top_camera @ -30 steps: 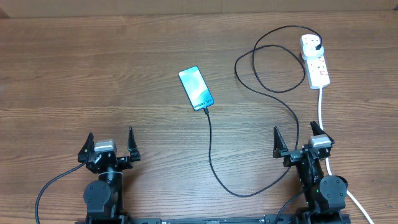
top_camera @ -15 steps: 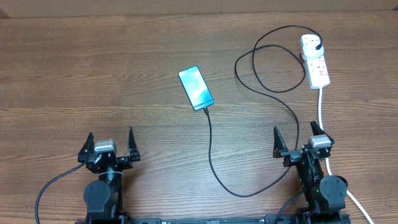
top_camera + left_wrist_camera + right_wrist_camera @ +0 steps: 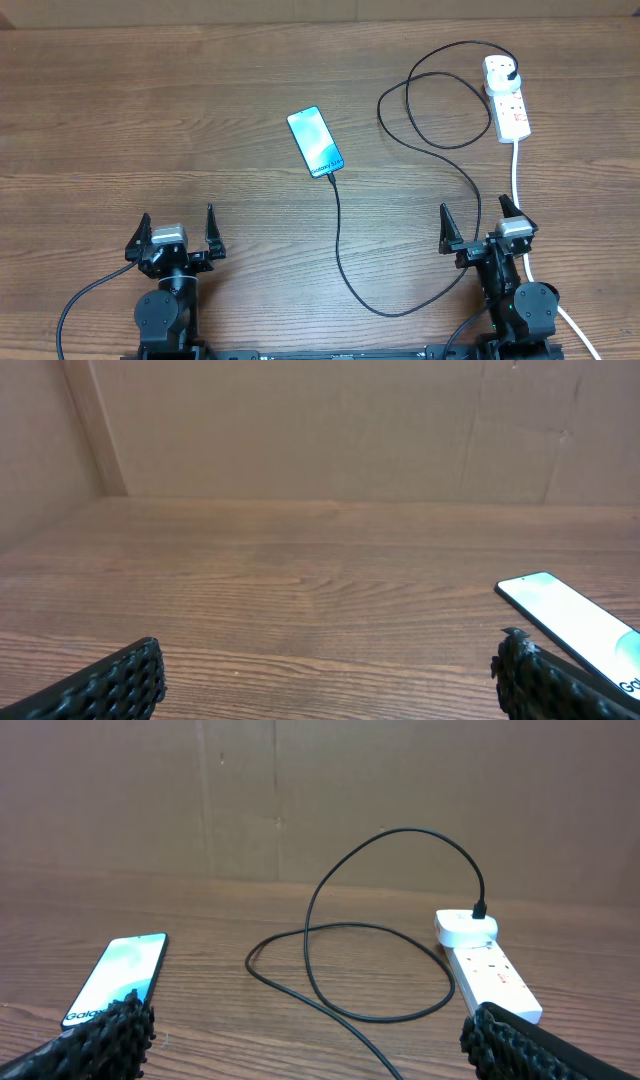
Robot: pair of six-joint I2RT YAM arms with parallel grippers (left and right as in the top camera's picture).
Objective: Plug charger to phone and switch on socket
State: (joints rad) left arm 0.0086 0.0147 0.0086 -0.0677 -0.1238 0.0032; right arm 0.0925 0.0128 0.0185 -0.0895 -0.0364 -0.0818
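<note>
With the left gripper (image 3: 177, 215) and right gripper (image 3: 473, 205) both spread wide and empty, the charger (image 3: 338, 228) tip met the centrally lying phone (image 3: 314, 141), so pressing the far-right socket (image 3: 508, 100) switch appeared next.

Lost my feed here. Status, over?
Left gripper open, empty; right gripper same. Tip of charger at phone edge, plug in socket; switch unreadable. Its loops lie between phone and socket.
</note>
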